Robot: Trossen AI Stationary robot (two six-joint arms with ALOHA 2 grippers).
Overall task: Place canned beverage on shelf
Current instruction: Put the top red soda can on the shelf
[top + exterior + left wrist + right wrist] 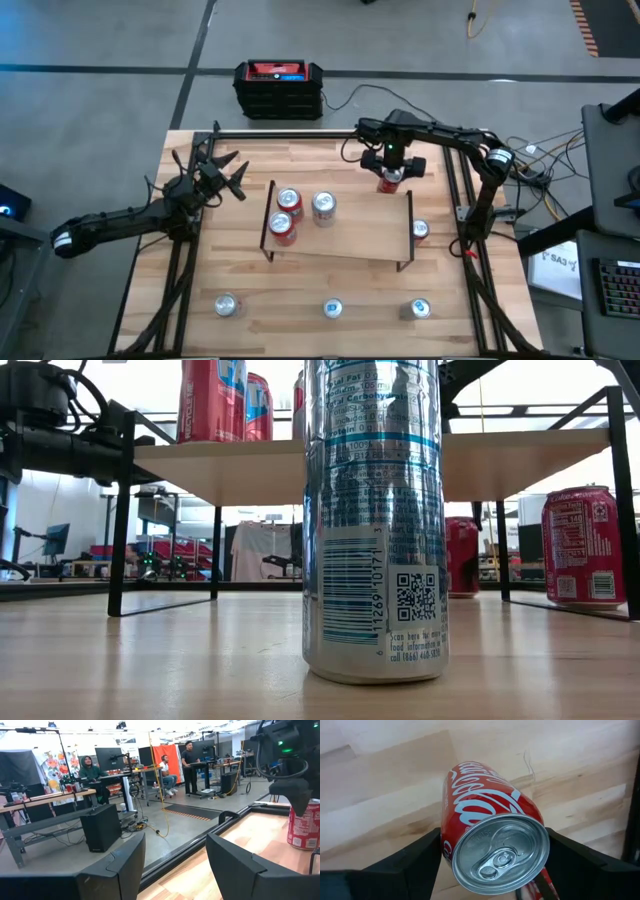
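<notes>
Red can, white script

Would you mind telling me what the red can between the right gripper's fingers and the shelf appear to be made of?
The red can looks like thin aluminium: a bare, brushed silver lid with a pull tab, and a glossy printed red wall. The shelf looks like light, matte wood, judging by its pale grain, standing on thin black legs that are probably painted metal. The right gripper straddles the can.

A red can stands upright on the bench, silver top up, just beyond the far right corner of the shelf. The shelf, light wood on black legs, carries three cans.
</notes>
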